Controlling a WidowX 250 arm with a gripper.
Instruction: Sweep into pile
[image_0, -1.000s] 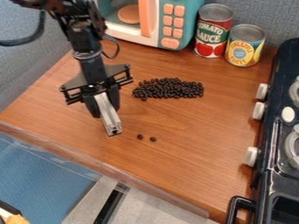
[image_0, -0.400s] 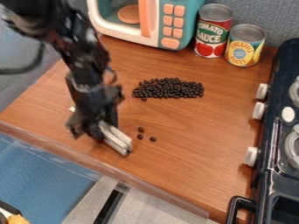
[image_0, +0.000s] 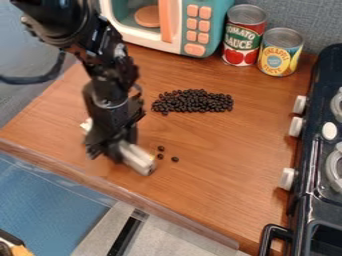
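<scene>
We see small, roundish, nearly black beans gathered in a pile (image_0: 192, 101) on the tabletop (image_0: 220, 185), in front of the toy microwave. The pile is longer from side to side than from front to back, with an uneven edge. Three loose beans (image_0: 175, 159) lie apart from it, nearer the front edge, two close together and one a little to the right.

Just beside them, to the left, is the end of a pale bar (image_0: 138, 159), slanting down from the gripper (image_0: 121, 150). We see the gripper closed on the bar, its dark fingers on either side. The black robot arm (image_0: 110, 92) comes in from the upper left, with a dark cable (image_0: 33, 80) looping beside it.

Behind the pile we have the teal and white toy microwave (image_0: 212, 22), with orange buttons and an orange handle. To its right stand two upright cans, close together. The red can (image_0: 242, 37) has pale lettering, a green band and pictured tomatoes; the shorter yellow can (image_0: 279, 55) has a blue round badge and lettering around it. Along the right side is a black toy stove (image_0: 304, 200) with white knobs (image_0: 286, 178).
</scene>
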